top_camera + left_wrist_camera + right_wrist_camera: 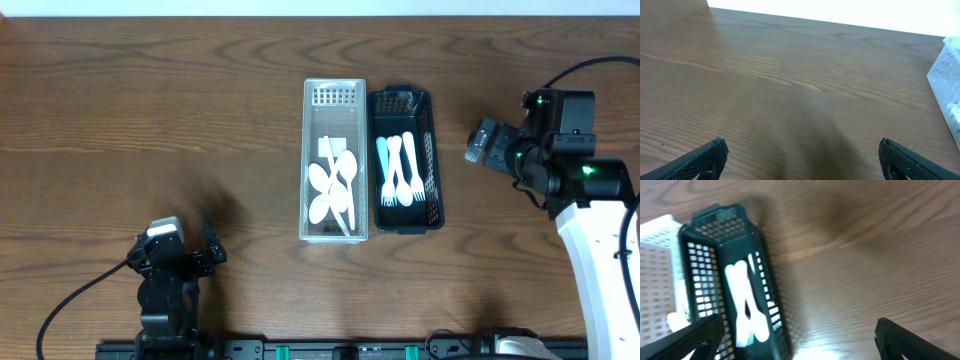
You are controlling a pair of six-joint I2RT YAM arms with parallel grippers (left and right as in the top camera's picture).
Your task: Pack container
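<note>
The left hand [208, 250] hangs wide open and empty, low over the wooden surface [150, 120]. At centre, the white basket [334, 95] holds plastic spoons [332, 185]. The black basket [403, 100] touching it holds forks [398, 170]. The cutlery is probably light, stiff and slick, so pinch across a handle. The right hand [480, 142], fingers spread and holding nothing, hovers near. There is ample room on both sides.

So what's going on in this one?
Nothing is being held. Two baskets sit side by side mid-table: the white basket holds spoons, the black basket holds forks. The left claw is open over bare table, off to the left of the baskets. The right claw is also open, hovering just right of the black basket.
</note>
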